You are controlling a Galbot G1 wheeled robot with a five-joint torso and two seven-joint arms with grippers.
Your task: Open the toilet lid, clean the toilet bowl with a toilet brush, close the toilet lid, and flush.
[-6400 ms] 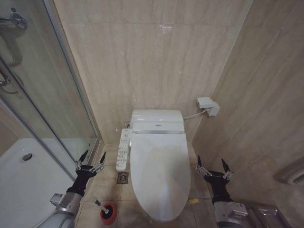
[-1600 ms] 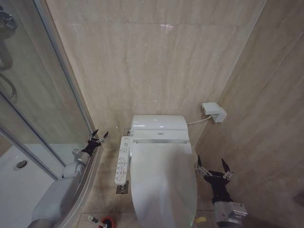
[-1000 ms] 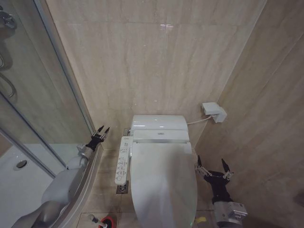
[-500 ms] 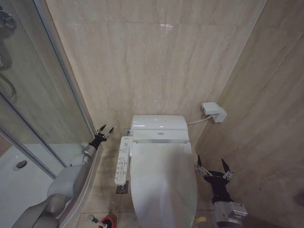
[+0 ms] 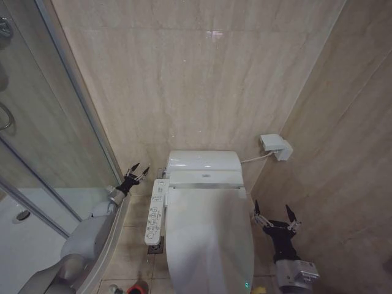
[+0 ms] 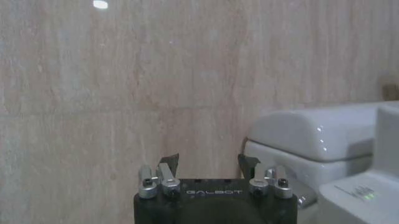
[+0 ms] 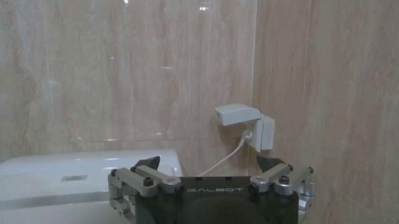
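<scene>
White toilet lid point(image 5: 209, 239), beige veined wall point(image 5: 184, 79)

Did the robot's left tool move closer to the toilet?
Yes. The left tool started low beside the lidded toilet bowl, by the side control panel; now it is beside the tank.

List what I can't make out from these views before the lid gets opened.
- Toilet bowl: covered by the closed toilet lid, head view.
- Toilet brush: cut off by the head view's bottom edge; bristles and handle unreadable.
- Side control panel: button labels too small, head view.
- Left gripper: contact with the toilet unclear.
</scene>
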